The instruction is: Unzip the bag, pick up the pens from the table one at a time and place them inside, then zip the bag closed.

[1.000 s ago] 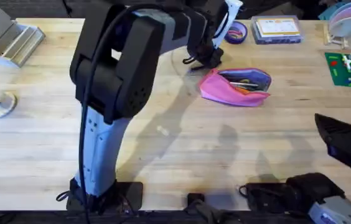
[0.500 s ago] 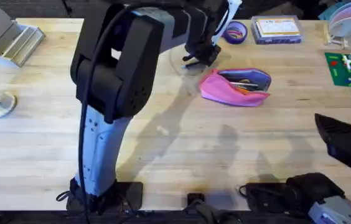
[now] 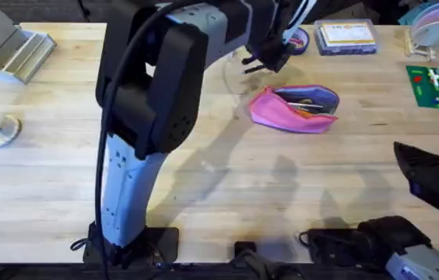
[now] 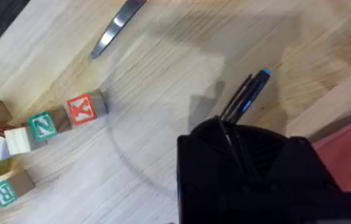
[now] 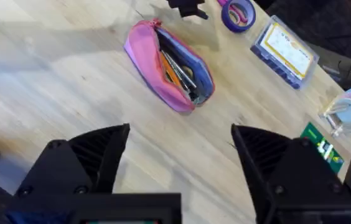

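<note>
Pink fabric pouch (image 3: 295, 108) unzipped on wooden bench (image 3: 227, 179); left tool (image 3: 270, 59), clamping thin black pen (image 4: 245, 98), now lifted nearer pouch, ready for dropping in; right tool (image 5: 178, 140) wide, idle.

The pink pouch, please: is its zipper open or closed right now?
Open. The pink pouch gapes along its top, showing blue-grey lining and pens lying inside; the overhead view shows the same gap.
</note>
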### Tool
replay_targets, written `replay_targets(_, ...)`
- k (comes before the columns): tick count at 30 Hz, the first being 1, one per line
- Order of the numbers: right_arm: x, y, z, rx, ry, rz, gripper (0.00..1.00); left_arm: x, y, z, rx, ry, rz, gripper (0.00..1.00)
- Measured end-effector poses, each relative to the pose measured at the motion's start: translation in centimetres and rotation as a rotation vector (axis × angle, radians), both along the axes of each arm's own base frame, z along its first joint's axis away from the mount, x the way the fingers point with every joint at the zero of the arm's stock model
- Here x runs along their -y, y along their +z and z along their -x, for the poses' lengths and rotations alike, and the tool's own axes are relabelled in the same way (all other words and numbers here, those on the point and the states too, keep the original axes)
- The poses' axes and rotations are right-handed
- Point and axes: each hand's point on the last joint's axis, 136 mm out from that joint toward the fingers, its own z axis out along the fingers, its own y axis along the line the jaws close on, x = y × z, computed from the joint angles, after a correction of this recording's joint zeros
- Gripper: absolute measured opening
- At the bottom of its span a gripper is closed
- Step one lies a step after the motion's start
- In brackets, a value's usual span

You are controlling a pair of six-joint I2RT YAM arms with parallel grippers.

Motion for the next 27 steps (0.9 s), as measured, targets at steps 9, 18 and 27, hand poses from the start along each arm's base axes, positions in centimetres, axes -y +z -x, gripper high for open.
replay_targets(9,0.0,0.0,0.0,0.000,0.000,0.000,0.998,2.1,2.8,1.4,0.004,-0.042,0.002,0.043)
replay_targets(18,0.0,0.0,0.0,0.001,0.000,0.000,0.998,4.1,4.3,3.2,0.004,-0.090,0.003,0.043)
replay_targets(27,0.0,0.0,0.0,0.002,0.003,0.003,0.998,3.6,6.6,5.2,-0.012,-0.109,-0.003,0.043)
